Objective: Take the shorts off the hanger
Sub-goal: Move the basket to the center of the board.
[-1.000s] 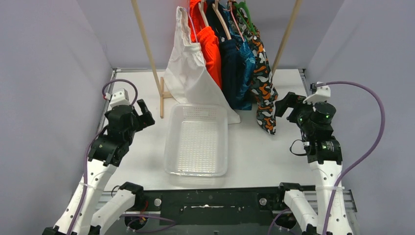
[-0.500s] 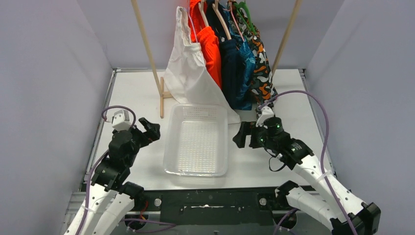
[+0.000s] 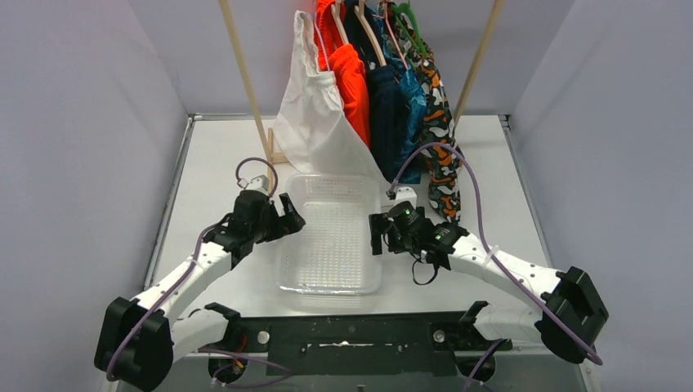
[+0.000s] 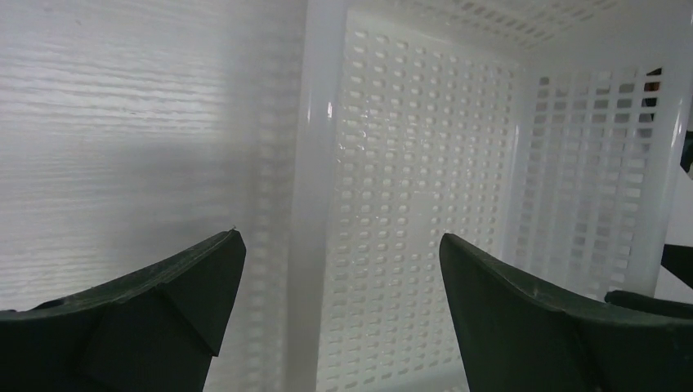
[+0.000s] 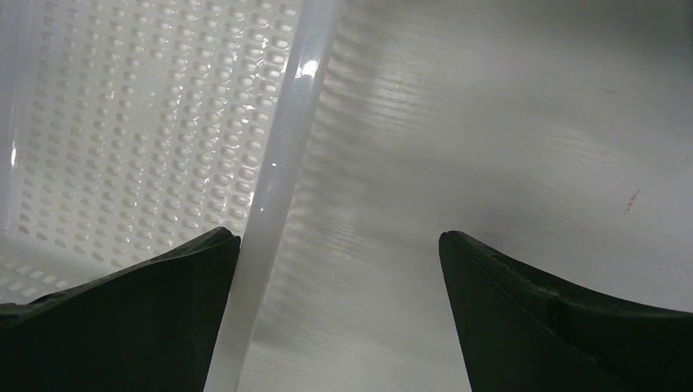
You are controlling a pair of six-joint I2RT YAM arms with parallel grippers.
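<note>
Five pairs of shorts hang on hangers (image 3: pixel 369 33) at the back: white (image 3: pixel 315 122), orange (image 3: pixel 351 82), navy (image 3: pixel 386 106), blue leaf-patterned (image 3: pixel 413 106) and camouflage (image 3: pixel 441 155). Neither gripper touches them. My left gripper (image 3: pixel 290 214) is open and low at the left rim of the clear basket (image 3: pixel 327 287). In the left wrist view the left gripper (image 4: pixel 339 241) straddles the basket's rim (image 4: pixel 315 163) with nothing held. My right gripper (image 3: pixel 376 233) is open at the basket's right rim. In the right wrist view the right gripper (image 5: pixel 339 237) has that rim (image 5: pixel 286 131) beside its left finger.
Two slanted wooden rack posts (image 3: pixel 245 82) (image 3: pixel 478 61) stand either side of the hanging clothes, with a wooden foot (image 3: pixel 271 159) on the table. The white shorts' hem drapes to the basket's far right corner. Grey walls close in on both sides.
Both arms have swung inward and down from the table's sides to the basket's rims. The right gripper left the camouflage shorts' side. Both stayed open.
</note>
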